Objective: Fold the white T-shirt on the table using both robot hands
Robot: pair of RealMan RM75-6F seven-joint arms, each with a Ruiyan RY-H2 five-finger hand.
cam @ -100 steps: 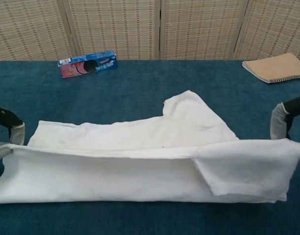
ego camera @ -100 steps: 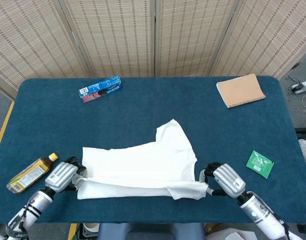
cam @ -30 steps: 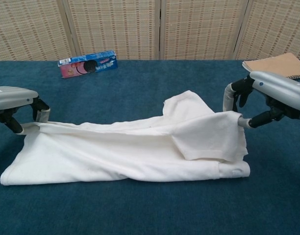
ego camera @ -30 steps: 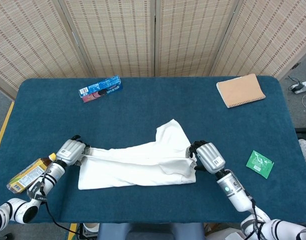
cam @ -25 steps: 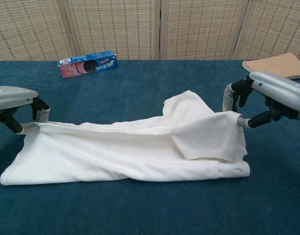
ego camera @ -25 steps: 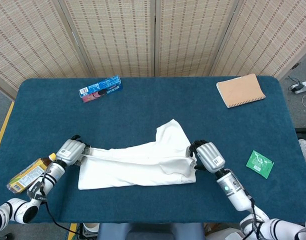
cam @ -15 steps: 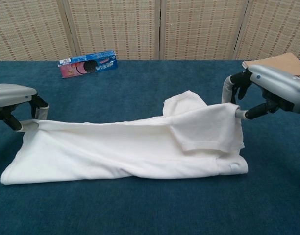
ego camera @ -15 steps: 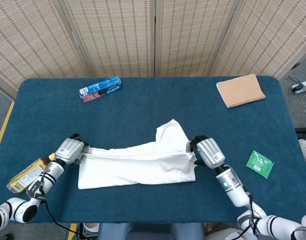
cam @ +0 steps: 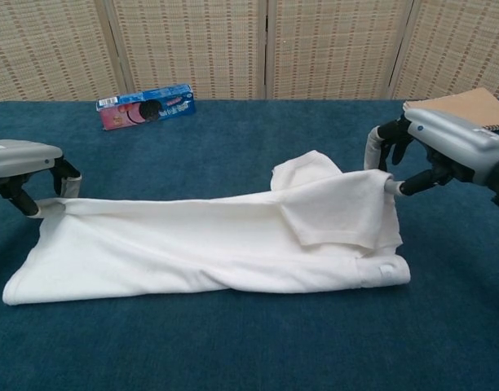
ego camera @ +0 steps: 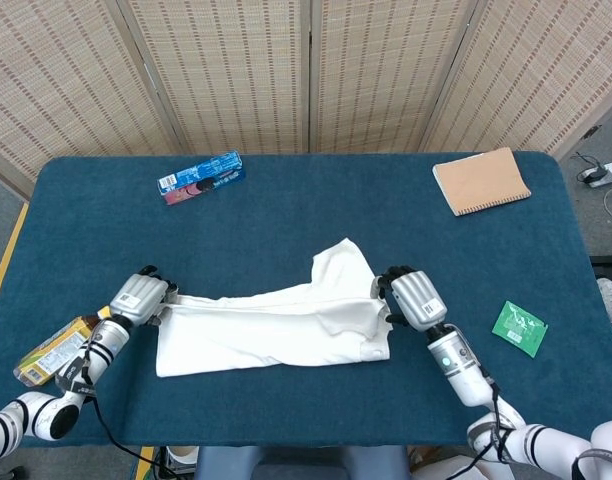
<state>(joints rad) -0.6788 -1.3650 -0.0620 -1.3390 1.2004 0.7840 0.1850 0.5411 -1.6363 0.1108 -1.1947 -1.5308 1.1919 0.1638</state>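
- White T-shirt lying on the blue surface near the front edge, folded lengthwise into a long band running left to right.
- Top layer doubled over, its far edge pulled taut between both hands; one sleeve poking out toward the back on the right side.
- Left robot hand at the left end of the band, fingers closed in a pinch on the cloth's upper edge, held just off the surface.
- Right robot hand at the right end, fingers likewise pinching the upper edge, cloth draped down from the grip in a loose flap.
- Lower layer resting flat, its front hem a little wavy in the chest view.
- Blue biscuit pack at the back left, well apart from the shirt.
- Brown spiral notebook at the back right, beyond the right robot hand.
- Small green packet on the right, near the right forearm, seen in the head view only.
- Bottle with a yellow cap lying on its side at the left edge, just beside the left forearm.
- Woven folding screen standing behind the surface.
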